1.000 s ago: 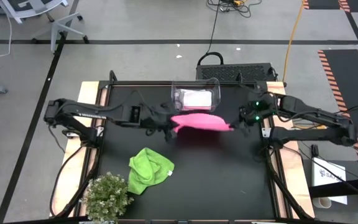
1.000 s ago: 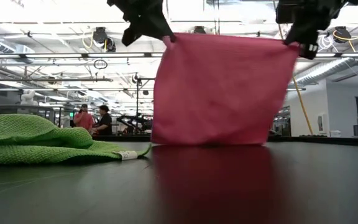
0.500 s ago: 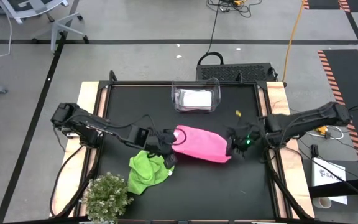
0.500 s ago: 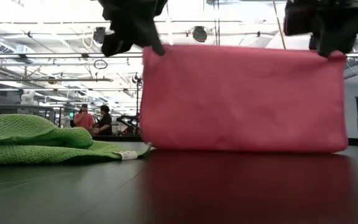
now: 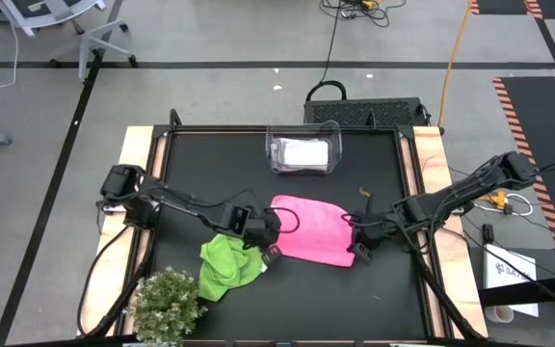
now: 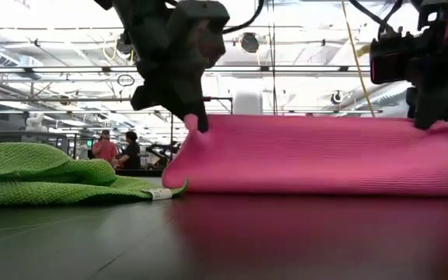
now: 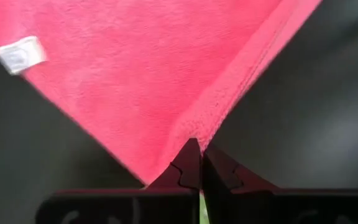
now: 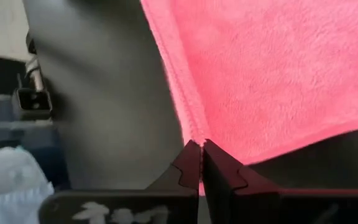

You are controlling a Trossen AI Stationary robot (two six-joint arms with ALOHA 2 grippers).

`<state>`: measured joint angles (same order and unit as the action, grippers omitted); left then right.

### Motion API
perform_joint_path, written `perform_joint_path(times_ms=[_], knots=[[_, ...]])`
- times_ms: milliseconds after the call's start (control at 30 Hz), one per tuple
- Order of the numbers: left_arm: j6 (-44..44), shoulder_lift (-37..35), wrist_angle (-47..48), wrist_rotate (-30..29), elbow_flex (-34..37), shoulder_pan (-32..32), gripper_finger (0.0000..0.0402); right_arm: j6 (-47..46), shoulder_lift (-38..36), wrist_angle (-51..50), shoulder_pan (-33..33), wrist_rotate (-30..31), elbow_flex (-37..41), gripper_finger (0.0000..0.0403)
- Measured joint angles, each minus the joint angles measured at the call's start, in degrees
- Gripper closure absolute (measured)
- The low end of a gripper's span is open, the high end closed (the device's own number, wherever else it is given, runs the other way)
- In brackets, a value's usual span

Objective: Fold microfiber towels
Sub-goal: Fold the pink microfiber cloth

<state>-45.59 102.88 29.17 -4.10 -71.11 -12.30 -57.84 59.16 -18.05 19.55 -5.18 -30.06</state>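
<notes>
At the table's (image 5: 186, 154) centre, one pink towel (image 5: 311, 229) is held partly raised — left hand (image 5: 268, 246) and right hand (image 5: 357, 253) each clamped on a corner; one green towel (image 5: 227, 265) at eight o'clock.

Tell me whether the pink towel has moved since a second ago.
Yes. The pink towel has moved away from the clear bin, toward the table's near edge, and its near edge is still held up.

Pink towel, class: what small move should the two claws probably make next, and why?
Probably lower both and lay the held edge down. The pink towel is still partly in the air, and the left claw and right claw each pinch a near corner.
</notes>
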Motion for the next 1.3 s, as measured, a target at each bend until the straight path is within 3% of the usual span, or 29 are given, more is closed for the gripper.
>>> perform_joint_path(times_ms=[400, 733, 1167, 1300], knots=[[9.2, -0.3, -2.1, -1.5, 0.0, 8.6, 0.0395, 0.5, 0.0, -3.5, -0.4, 14.1, 0.0, 0.0403], [15.2, 0.0, -2.3, -3.4, 0.0, 13.0, 0.0398, 1.8, 0.0, -6.8, -5.7, 18.5, 0.0, 0.0403], [18.9, 5.8, -2.8, -3.4, 0.0, 16.3, 0.0396, 3.0, 0.0, -6.6, -8.9, 18.4, 0.0, 0.0403], [21.1, 5.9, -2.6, -3.5, 0.0, 17.3, 0.0376, 3.5, 0.0, -7.1, -9.4, 18.3, -0.1, 0.0396]])
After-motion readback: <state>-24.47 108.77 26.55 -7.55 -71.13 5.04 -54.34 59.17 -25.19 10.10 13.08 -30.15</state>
